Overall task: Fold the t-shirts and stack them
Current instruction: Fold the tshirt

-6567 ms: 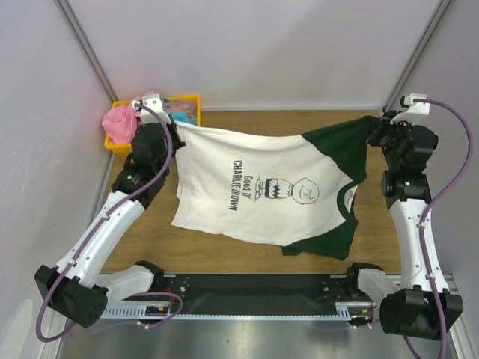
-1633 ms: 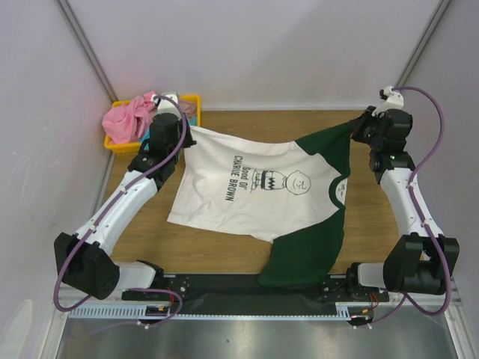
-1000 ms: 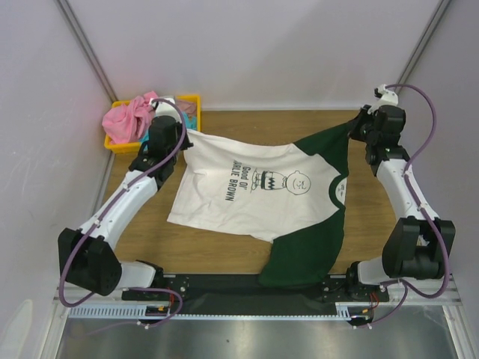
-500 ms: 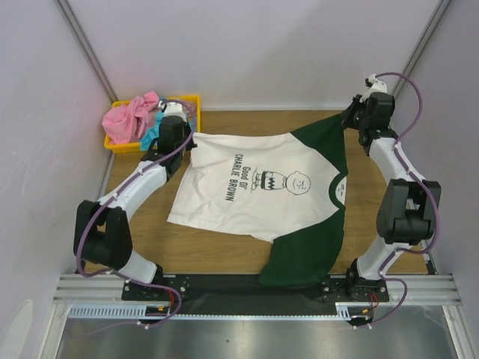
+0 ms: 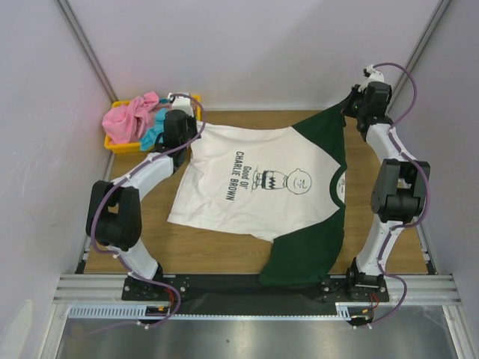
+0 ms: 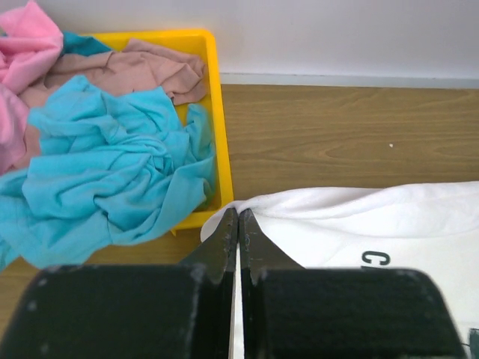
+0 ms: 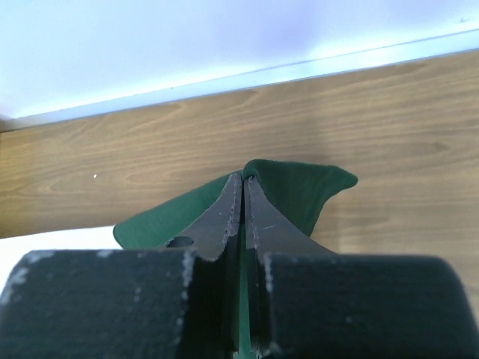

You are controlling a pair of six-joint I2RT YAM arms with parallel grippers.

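- Both arms have reached farther toward 12 o'clock than half a second ago, and the shirt's far edge is still held between them.
- left pincer (image 6: 238, 217): tips together, clamped on the white hem corner of the Charlie Brown t-shirt (image 5: 254, 179).
- right pincer (image 7: 244, 179): tips together, clamped on the far green sleeve (image 7: 299, 187).
- From both pincers the shirt lies toward 6 o'clock, spread on the desk (image 5: 217, 254). Its long axis runs 9-to-3, hem at 9, collar at 3. Each arm holds its own corner, so neither is nearer.
- near green sleeve (image 5: 307, 254) droops over the desk's 6 o'clock edge; it probably needs pulling back before any fold.
- yellow tray (image 6: 217, 112) sits at 10 o'clock, just beside the left pincer. It holds the turquoise shirt (image 6: 112, 172), the pink shirt (image 5: 127, 120) and a tan cloth (image 6: 150, 71).
- Wood surface, pale walls close on three sides, little room left at 12 o'clock.
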